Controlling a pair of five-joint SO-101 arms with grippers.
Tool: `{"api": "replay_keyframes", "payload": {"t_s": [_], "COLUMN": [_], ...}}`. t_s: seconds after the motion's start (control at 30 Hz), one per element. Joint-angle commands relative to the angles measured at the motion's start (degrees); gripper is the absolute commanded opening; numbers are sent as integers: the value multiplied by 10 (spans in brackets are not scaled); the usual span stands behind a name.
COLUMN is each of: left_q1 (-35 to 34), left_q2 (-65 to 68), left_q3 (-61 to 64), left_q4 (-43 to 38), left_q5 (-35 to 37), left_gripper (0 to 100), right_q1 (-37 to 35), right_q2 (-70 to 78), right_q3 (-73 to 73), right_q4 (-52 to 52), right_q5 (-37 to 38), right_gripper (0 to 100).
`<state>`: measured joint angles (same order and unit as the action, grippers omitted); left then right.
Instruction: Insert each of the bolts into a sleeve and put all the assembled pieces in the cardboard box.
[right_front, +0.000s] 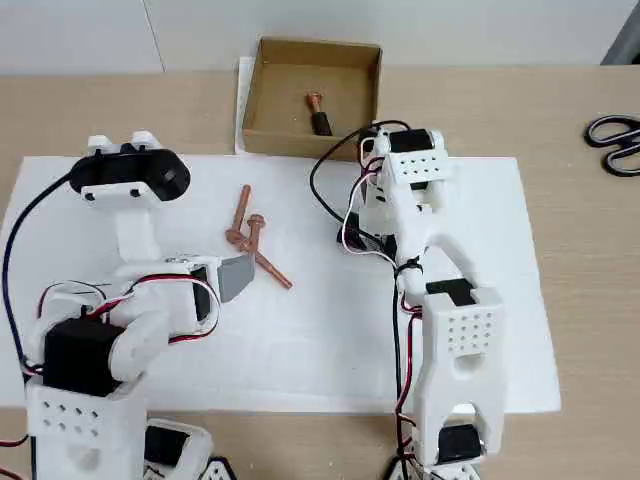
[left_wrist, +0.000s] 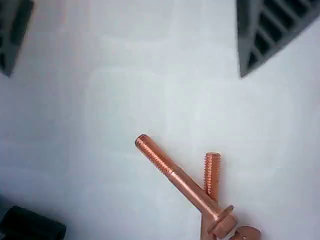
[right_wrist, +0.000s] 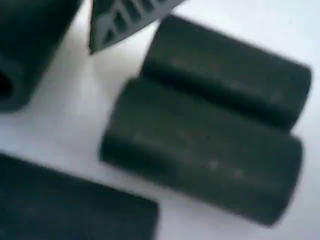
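Left fingers (left_wrist: 270, 30) spread wide, empty; copper bolts (left_wrist: 185, 185) threaded, flanged heads; sleeves (right_wrist: 210, 150) matte black.

Bright, even overhead light washes the white sheet (right_front: 300, 350) and the tabletop (right_front: 560, 100), leaving only soft, pale shadows beside the arms (right_front: 455, 340) and under the copper bolts (left_wrist: 180, 180), whose shanks carry a mild sheen.
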<state>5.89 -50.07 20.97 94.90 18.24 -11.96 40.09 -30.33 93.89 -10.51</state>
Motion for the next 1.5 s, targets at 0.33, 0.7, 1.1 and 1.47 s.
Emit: {"api": "replay_keyframes", "payload": {"t_s": [0.33,0.7,1.1,1.47], "left_q1": [-2,-2,-2,1], "left_q2": [-5,-5,-5,-5], "left_q3": [-1,-1,-1,-1], "left_q4": [6,6,6,3], "left_q5": [-4,-4,-4,-4], "left_gripper": [275,275,275,275], "right_q1": [67,78,65,33], "right_q2": [-1,-2,-255,-429], "right_q3": [-26,-27,101,405], "right_q4": [2,38,54,-77], "right_q5": [76,160,163,163], "right_gripper": [117,6,7,8]}}
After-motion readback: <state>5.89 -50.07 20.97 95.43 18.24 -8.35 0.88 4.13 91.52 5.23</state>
